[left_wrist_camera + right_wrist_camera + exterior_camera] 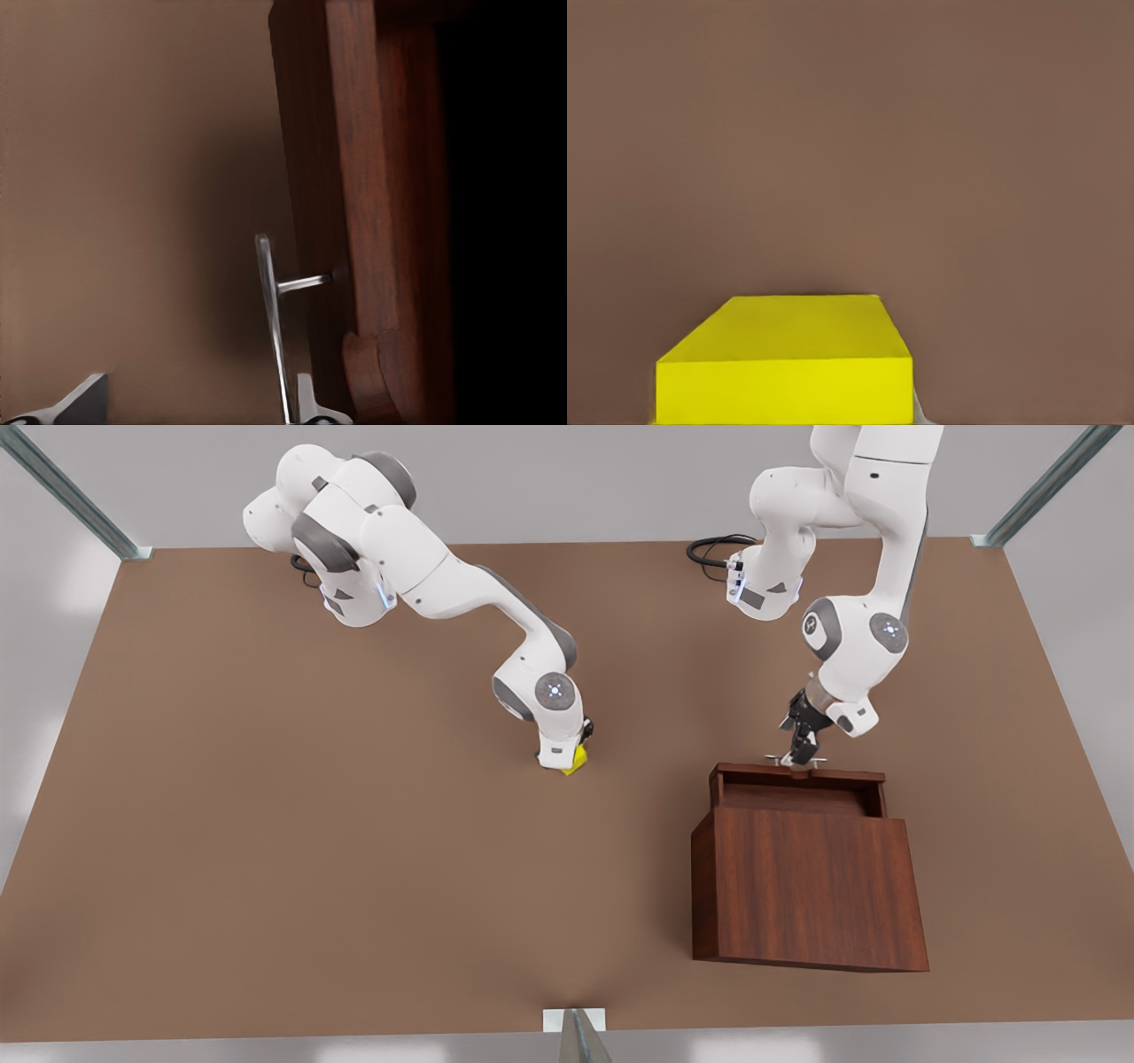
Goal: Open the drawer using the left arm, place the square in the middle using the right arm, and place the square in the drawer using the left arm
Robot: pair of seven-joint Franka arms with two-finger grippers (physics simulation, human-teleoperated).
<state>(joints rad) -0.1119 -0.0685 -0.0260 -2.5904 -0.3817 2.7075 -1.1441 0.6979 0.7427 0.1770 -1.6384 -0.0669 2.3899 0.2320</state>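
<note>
The drawer [797,790] of the reddish-brown cabinet [811,886] stands partly pulled out, its silver bar handle [270,328] facing the far side. My left gripper [802,753] hovers at that handle at the front view's right. It is open, and the bar lies between its fingertips [80,403], close beside one of them. The square [784,359], a small yellow cube [576,760], sits low at the tabletop near the middle [620,797]. My right gripper [565,758] is down on the cube and shut on it, reaching in from the front view's left.
The brown table [266,868] stretches wide around the cube and toward the near edge. The cabinet occupies the near right part. Metal frame posts [580,1036] stand at the table's edges, and both arm bases sit along the far side.
</note>
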